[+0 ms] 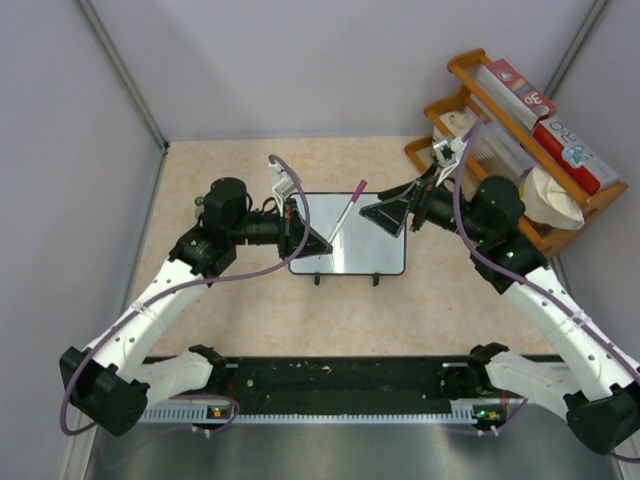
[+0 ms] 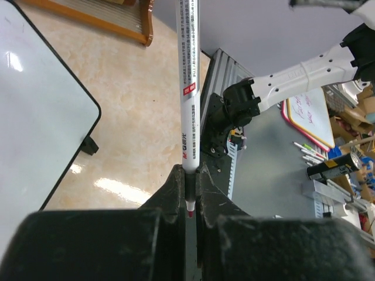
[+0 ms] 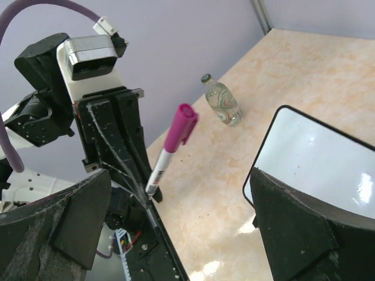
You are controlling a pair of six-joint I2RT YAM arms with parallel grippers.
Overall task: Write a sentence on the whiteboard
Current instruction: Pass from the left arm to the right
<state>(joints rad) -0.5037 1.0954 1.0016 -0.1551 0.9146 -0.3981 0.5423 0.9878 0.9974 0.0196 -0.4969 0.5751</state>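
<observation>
Pressed together on the tip end of the marker (image 2: pixel 188 88), the fingers of the left gripper (image 2: pixel 188 175), with white barrel and magenta cap sticking out crosswise to the fingers. Between the two sets of fingers, resting on the table (image 1: pixel 240 320), the whiteboard (image 1: pixel 350 255), left edge close by the left fingers, far right corner at the right ones. Spread wide apart and holding nothing, the fingers of the right gripper (image 1: pixel 400 208), with a wooden rack (image 1: pixel 520 130) just behind them.

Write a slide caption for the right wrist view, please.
Left gripper holds a marker, magenta end up, near the whiteboard.
</observation>
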